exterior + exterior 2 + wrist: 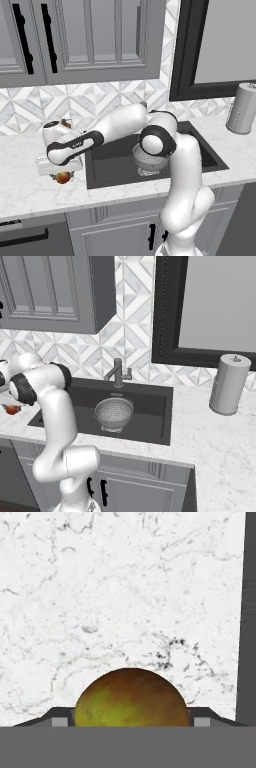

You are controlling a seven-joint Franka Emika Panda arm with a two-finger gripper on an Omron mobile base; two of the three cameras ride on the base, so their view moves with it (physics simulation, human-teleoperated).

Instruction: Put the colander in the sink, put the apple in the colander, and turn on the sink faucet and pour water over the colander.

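The gripper (131,722) pinches the round apple (132,698), which has no long axis, on the marble counter (100,602).

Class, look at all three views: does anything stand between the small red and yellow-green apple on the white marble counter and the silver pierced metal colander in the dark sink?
Nothing visible does. The apple sits between the gripper fingers on the counter, left of the sink; the colander stands open-topped.
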